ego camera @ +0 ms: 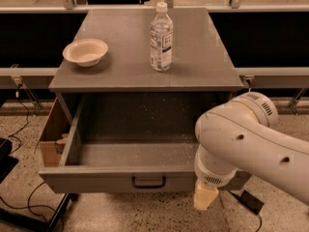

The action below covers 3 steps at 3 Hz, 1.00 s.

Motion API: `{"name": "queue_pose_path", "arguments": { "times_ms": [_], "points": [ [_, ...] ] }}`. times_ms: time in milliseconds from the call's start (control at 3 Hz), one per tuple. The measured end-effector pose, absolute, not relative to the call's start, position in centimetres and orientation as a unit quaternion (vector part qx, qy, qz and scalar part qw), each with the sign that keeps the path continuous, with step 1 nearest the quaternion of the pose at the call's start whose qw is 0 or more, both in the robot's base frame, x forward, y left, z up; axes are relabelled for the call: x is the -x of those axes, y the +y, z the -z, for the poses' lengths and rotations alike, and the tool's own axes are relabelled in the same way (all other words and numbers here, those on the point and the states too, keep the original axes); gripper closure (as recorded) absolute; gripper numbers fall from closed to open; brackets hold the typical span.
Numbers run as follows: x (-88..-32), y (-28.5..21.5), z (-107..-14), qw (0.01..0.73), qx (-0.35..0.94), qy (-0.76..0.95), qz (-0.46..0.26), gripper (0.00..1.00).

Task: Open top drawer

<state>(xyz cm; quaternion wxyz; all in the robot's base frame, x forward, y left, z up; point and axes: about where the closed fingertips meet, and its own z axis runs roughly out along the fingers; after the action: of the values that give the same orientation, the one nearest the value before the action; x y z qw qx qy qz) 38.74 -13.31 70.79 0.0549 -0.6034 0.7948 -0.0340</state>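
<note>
The top drawer (96,180) of the grey cabinet stands pulled far out toward me. Its deep box is open and bare inside, and its flat front carries a small black bar handle (148,181). My gripper (205,197) hangs at the drawer front's right end, to the right of the handle and a little lower, with its pale tip in front of the drawer face. The big white arm (251,139) covers the drawer's right front corner. No lower drawers show.
On the cabinet top (193,66) stand a cream bowl (85,51) at the left and a water bottle (161,37) in the middle. A cardboard box (50,134) sits left of the drawer. Cables (29,202) and a small black block (251,202) lie on the floor.
</note>
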Motion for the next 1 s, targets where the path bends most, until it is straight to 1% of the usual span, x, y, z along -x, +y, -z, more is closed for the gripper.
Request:
{"name": "queue_pose_path", "arguments": {
  "times_ms": [333,667,1000],
  "points": [
    [-38.69,-13.35,-70.9,0.055,0.603,0.795,0.035,0.06],
    [-38.67,-13.37,-70.97,0.056,0.603,0.795,0.036,0.0],
    [-38.67,-13.37,-70.97,0.056,0.603,0.795,0.036,0.0]
  ]
}}
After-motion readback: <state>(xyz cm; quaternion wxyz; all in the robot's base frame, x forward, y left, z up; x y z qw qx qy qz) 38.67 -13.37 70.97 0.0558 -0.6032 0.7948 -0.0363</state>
